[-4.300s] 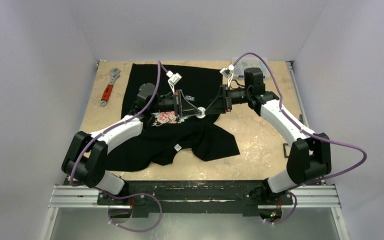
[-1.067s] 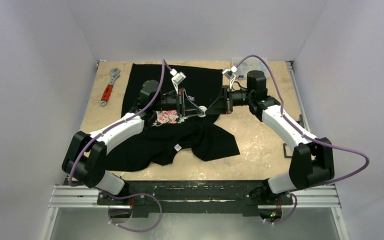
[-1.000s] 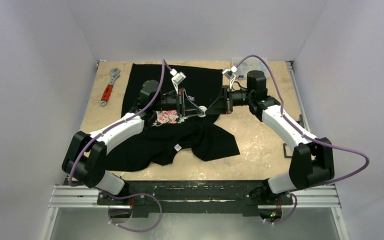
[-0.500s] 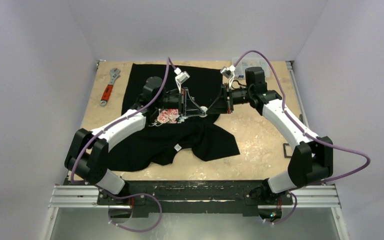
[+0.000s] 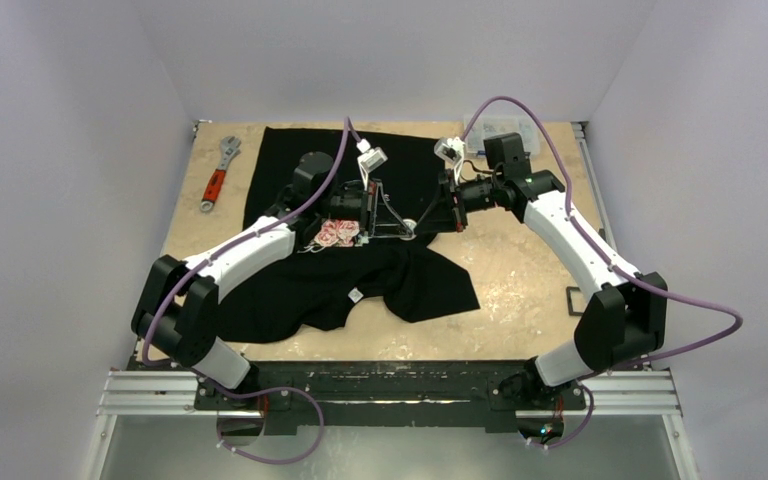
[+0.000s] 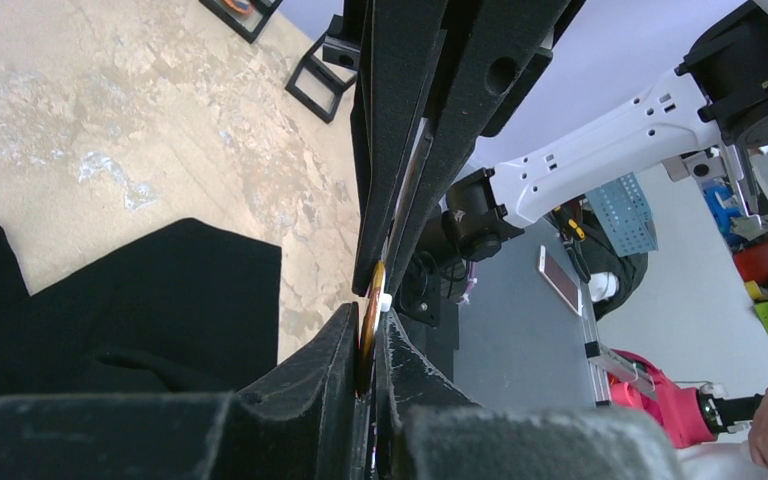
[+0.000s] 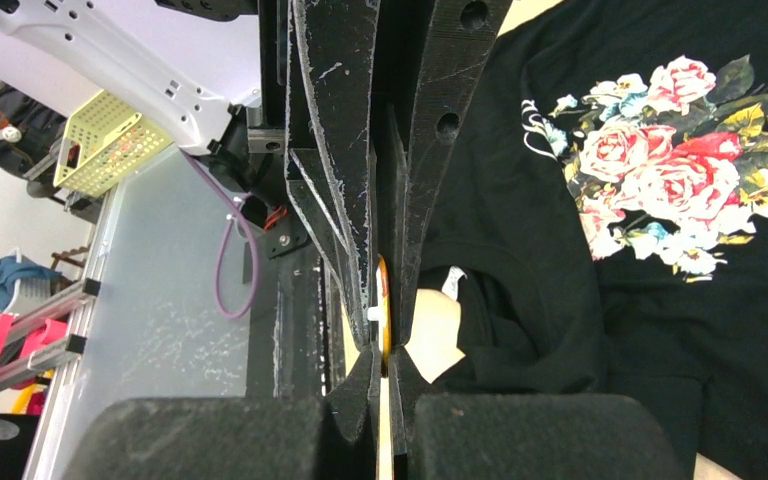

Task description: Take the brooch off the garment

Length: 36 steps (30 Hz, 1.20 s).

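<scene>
The black T-shirt (image 5: 300, 285) lies crumpled on the table, its rose print (image 5: 337, 234) and white neck label (image 5: 356, 295) facing up. The brooch (image 5: 409, 224) is a thin orange-gold disc with a white nub, held above the shirt's right part. My left gripper (image 5: 401, 228) and right gripper (image 5: 417, 222) meet tip to tip, both shut on it. In the left wrist view the left gripper (image 6: 368, 318) pinches the disc (image 6: 371, 295) edge-on. In the right wrist view the right gripper (image 7: 384, 355) pinches the disc (image 7: 384, 305), with the print (image 7: 660, 170) beyond. No cloth shows between the jaws.
A red-handled wrench (image 5: 218, 172) lies at the back left of the table. A clear plastic box (image 5: 508, 128) stands at the back right behind the right arm. A small black bracket (image 5: 571, 298) lies near the right edge.
</scene>
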Each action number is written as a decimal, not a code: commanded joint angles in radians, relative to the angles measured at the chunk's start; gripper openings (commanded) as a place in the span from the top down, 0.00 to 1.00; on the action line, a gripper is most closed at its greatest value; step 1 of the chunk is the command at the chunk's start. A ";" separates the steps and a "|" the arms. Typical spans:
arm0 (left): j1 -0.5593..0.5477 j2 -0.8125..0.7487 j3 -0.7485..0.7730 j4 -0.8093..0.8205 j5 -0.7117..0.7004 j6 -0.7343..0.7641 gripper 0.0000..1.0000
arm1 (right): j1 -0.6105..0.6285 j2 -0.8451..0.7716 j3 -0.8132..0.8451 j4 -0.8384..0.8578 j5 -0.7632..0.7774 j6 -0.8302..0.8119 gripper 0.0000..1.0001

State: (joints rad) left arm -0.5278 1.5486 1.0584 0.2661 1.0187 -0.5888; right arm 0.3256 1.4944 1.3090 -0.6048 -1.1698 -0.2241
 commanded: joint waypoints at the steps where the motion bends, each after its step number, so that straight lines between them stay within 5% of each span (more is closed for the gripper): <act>1: -0.020 0.023 0.029 -0.021 -0.051 0.034 0.90 | 0.036 -0.011 0.051 -0.021 -0.073 -0.058 1.00; 11: 0.001 -0.036 0.028 -0.038 -0.014 0.064 0.67 | 0.033 -0.006 0.055 -0.054 -0.034 -0.105 1.00; 19: 0.088 -0.125 -0.025 -0.105 -0.032 0.098 0.38 | 0.011 0.007 0.077 -0.127 0.070 -0.113 1.00; 24: 0.157 -0.180 -0.070 -0.130 -0.088 0.119 0.05 | 0.002 -0.034 0.043 -0.204 0.168 -0.113 1.00; 36: 0.185 -0.269 -0.073 -0.359 -0.185 0.271 0.00 | -0.098 -0.227 -0.087 -0.359 0.695 -0.084 1.00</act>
State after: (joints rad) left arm -0.3508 1.3354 0.9890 -0.0200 0.8593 -0.3962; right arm 0.2680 1.3296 1.2491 -0.8787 -0.7422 -0.3145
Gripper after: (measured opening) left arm 0.998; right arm 0.011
